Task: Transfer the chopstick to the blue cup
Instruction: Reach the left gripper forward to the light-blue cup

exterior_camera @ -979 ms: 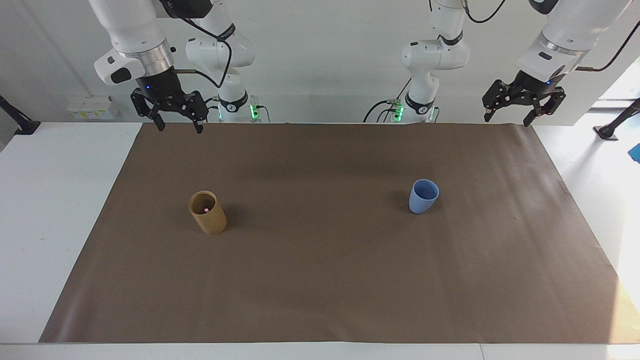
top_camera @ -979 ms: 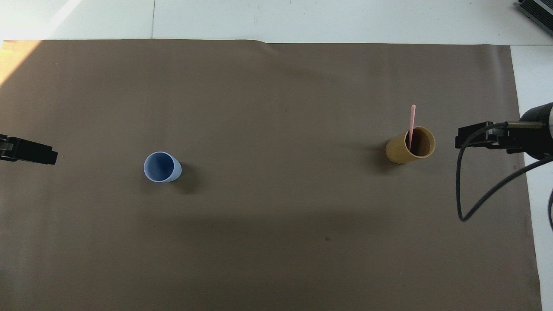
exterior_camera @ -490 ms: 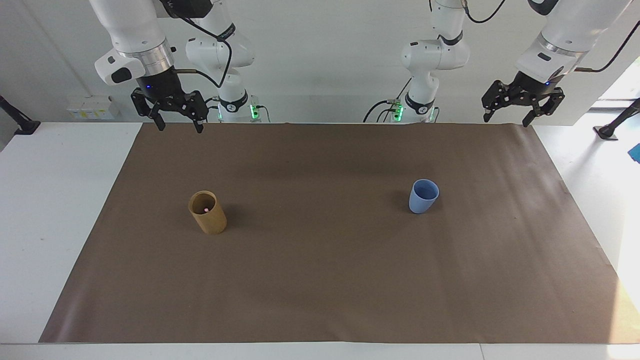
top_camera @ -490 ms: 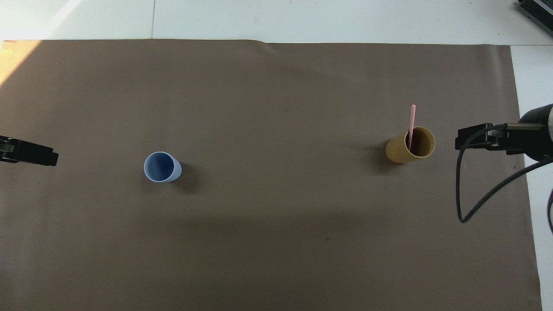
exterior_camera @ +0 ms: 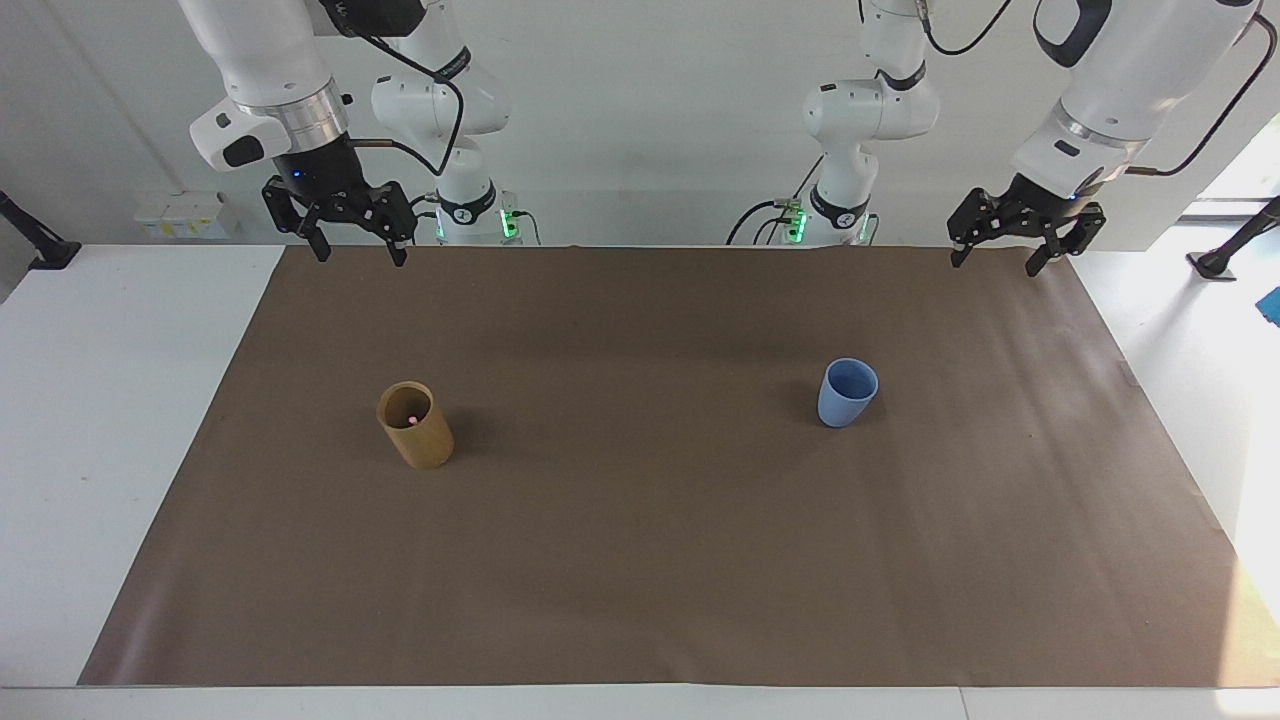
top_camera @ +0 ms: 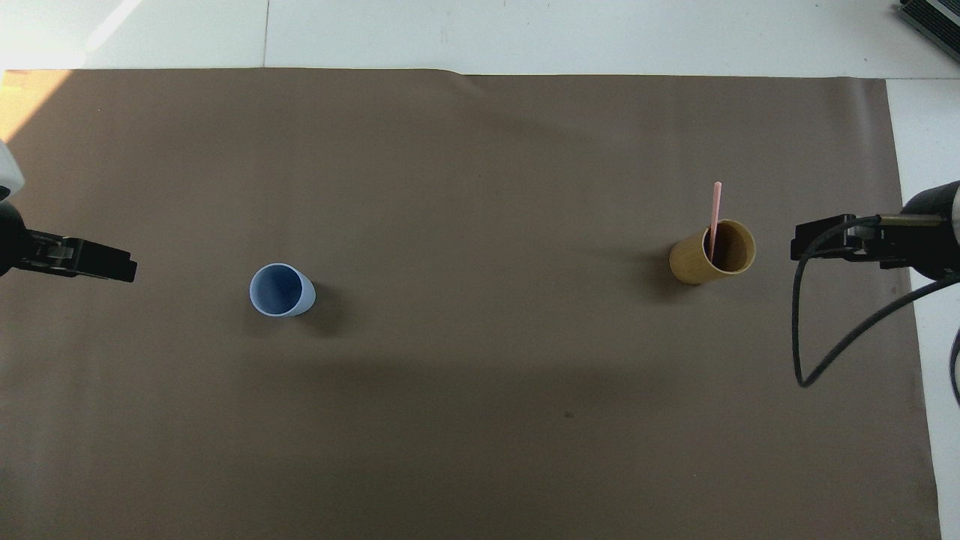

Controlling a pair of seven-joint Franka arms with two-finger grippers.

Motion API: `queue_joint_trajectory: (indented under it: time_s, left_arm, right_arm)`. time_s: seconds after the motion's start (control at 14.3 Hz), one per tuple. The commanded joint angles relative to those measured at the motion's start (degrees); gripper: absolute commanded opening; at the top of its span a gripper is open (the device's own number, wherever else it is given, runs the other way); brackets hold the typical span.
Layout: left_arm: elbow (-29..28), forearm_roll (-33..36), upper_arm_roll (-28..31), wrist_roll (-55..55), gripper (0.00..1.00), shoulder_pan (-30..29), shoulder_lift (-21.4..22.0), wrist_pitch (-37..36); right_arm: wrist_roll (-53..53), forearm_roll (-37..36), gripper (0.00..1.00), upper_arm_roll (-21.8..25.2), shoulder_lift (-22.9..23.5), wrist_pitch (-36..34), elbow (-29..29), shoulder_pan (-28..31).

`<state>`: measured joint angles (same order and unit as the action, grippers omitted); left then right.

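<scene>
Left gripper, spread wide and empty, has shifted inward along the paper-covered table's robot-side edge; smooth tapered blue cup unmoved.

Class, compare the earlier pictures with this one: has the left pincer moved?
Yes. The left pincer, open and empty, has drifted inward over the brown mat's edge, toward the blue cup's side. The cup itself has not shifted.

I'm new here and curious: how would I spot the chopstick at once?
Find the brown mat covering the table, then the tan cup toward the right arm's end. The chopstick stands in it: a thin pink stick, nothing like the empty blue cup.
</scene>
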<state>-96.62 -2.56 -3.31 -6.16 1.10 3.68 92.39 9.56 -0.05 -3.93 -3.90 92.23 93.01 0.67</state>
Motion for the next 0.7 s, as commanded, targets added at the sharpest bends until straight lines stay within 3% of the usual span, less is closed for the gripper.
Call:
queue_joint_trajectory:
  time_s: [0.0, 0.28, 0.63]
  left_arm:
    - [-7.51, -1.21, 0.06, 4.04, 1.00, 1.96, 1.24, 6.99]
    - [-15.43, -2.88, 0.06, 8.80, 1.00, 2.41, 0.89, 15.70]
    - [-21.75, -3.77, 0.06, 11.77, 1.00, 4.33, -3.15, 25.45]
  right_arm:
    - [-2.52, -2.05, 1.00, -0.38, -1.37, 0.58, 1.56, 0.65]
    - [-2.45, -1.18, 1.00, -0.46, -1.37, 0.84, 1.56, 0.74]
    - [-2.62, -0.65, 1.00, -0.46, -0.85, 0.85, 1.13, 0.74]
